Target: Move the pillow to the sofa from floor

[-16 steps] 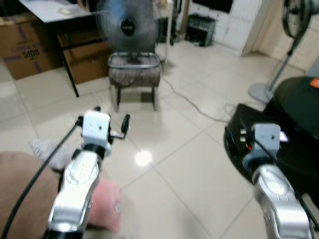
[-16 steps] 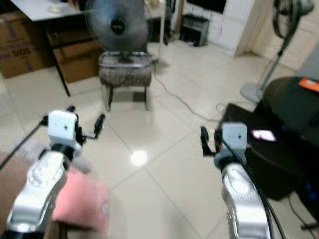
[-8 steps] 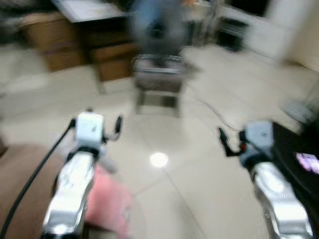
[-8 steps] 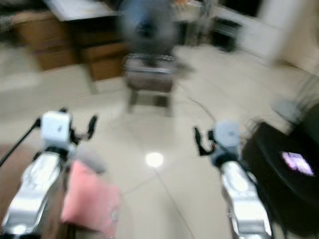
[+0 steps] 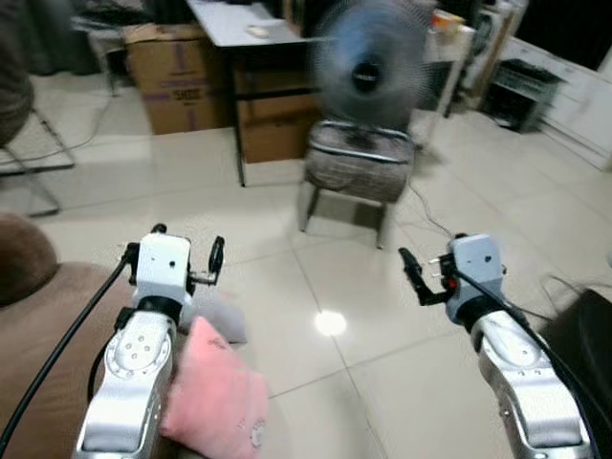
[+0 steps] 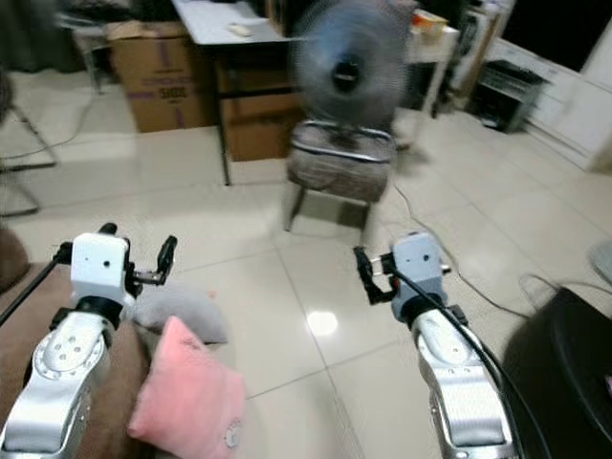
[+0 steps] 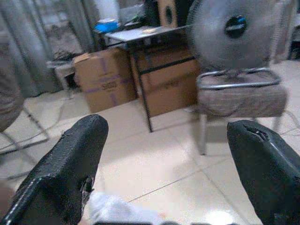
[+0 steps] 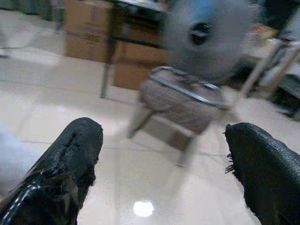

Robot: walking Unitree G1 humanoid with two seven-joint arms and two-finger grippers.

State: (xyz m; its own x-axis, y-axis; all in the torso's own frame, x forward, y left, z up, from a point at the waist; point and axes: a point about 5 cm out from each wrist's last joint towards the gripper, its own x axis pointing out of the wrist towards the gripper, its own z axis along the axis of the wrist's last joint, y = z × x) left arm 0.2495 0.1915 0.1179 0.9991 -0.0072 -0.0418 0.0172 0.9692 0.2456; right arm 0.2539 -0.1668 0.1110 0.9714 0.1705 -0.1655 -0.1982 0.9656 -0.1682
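Your pink pillow (image 5: 216, 394) leans against the brown sofa (image 5: 43, 325) at its edge, beside a grey cushion (image 6: 182, 312) on the glossy tiled floor (image 5: 382, 287). Your left end effector (image 5: 186, 256) hangs above them, its fingers spread wide and empty; your right end effector (image 5: 428, 277) is held out over bare tile, equally wide apart. Your wrist views show the textured black fingers (image 7: 61, 164) framing a fan (image 7: 232, 33) on a padded metal-framed stool (image 5: 359, 172), with cardboard boxes (image 5: 172, 76) under a dark-legged worktop (image 5: 244, 24) behind.
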